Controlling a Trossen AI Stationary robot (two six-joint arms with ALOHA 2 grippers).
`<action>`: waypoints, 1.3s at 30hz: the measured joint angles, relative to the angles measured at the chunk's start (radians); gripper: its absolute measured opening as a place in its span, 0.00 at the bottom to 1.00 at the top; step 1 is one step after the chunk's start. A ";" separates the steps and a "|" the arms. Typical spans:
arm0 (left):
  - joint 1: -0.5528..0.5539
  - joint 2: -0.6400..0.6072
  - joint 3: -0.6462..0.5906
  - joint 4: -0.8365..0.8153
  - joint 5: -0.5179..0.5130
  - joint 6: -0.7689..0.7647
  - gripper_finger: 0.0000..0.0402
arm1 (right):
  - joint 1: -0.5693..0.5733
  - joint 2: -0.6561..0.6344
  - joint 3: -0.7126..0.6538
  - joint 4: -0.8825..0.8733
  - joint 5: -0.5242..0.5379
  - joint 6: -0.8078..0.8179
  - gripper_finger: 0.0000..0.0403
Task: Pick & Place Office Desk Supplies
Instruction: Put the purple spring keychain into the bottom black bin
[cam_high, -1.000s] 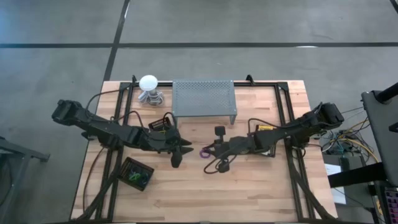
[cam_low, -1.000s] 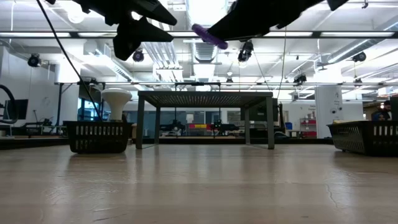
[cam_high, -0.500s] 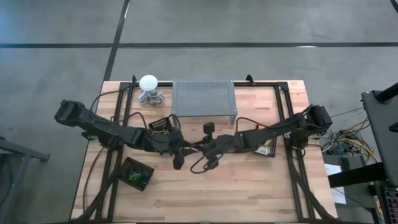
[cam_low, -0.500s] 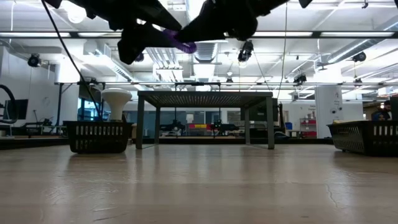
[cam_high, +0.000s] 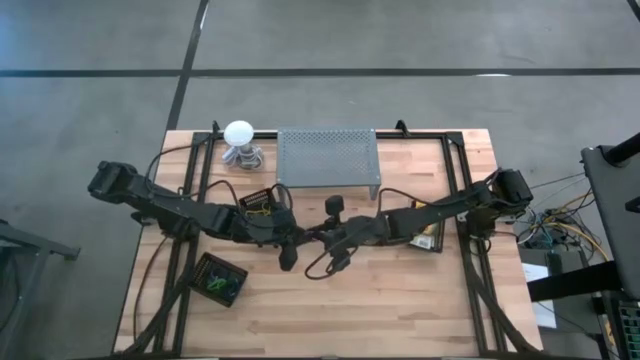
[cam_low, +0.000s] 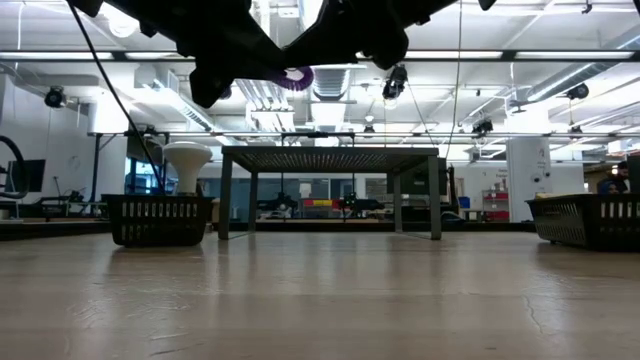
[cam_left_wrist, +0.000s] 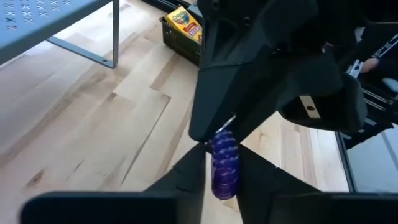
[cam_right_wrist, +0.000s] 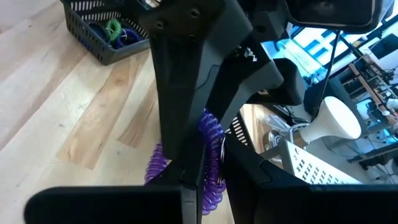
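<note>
A purple coiled loop (cam_low: 294, 77) hangs in the air above the middle of the table, between my two grippers, which meet tip to tip. My left gripper (cam_high: 296, 241) comes from the table's left and my right gripper (cam_high: 319, 238) from its right. Both are shut on the loop. In the left wrist view the loop (cam_left_wrist: 224, 163) stands between my left fingers, with the right gripper's dark fingers coming at it from the far side. In the right wrist view the loop (cam_right_wrist: 213, 140) is partly hidden behind the left gripper's finger. My left gripper pinches the loop's coil (cam_left_wrist: 224, 179) between its two fingers, which slant down from the table's left. The loop is lifted clear of the table. My right gripper pinches the coil's other end (cam_left_wrist: 221, 135) between its fingertips, slanting down from the table's right. In its own view the left finger hides most of the place of contact.
A grey perforated stand (cam_high: 328, 160) and a white ball-topped object (cam_high: 238, 133) stand at the far edge. A black basket sits behind the left gripper. Another basket with green and blue loops (cam_high: 218, 280) sits near left, and a third (cam_high: 428, 236) with a crayon box on the right.
My right gripper has carried the purple loop toward the table's left and rolled its wrist, bringing the loop between my left fingers. My left gripper has shut on it. The loop stays clear of the table.
</note>
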 joint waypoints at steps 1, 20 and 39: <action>0.002 0.000 0.000 0.000 0.001 0.000 0.16 | 0.000 0.000 0.000 0.000 0.000 0.000 0.10; 0.012 0.000 0.002 0.004 0.020 -0.001 0.08 | -0.001 -0.009 0.112 -0.247 -0.028 0.237 0.32; -0.014 -0.314 0.053 -0.788 0.083 -0.499 0.08 | 0.026 -0.178 0.075 -0.621 -0.037 0.413 0.44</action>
